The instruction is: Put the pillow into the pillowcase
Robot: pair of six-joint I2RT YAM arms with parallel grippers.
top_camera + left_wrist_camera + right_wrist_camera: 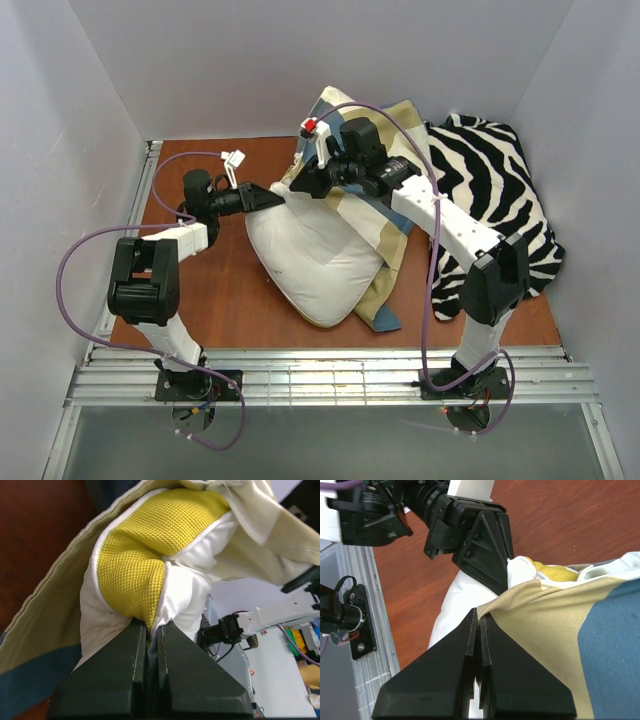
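Note:
The white pillow (315, 255) is held up over mid-table, its far end in front of the checked blue, tan and cream pillowcase (385, 215). My left gripper (275, 197) is shut on the pillow's far-left corner; in the left wrist view its jaws (152, 627) pinch the yellow mesh and white fabric of the pillow (135, 565), with the pillowcase (45, 630) hanging around it. My right gripper (303, 183) is shut on the tan edge of the pillowcase (555, 625), right next to the left gripper. In the right wrist view its jaws (479, 615) hold that edge over the pillow (460, 600).
A black-and-white zebra-striped cloth (495, 190) lies at the right, under the right arm. The brown table (215, 290) is bounded by white walls and a metal rail (330, 380) at the near edge. The left arm's cable (75, 260) loops at the left.

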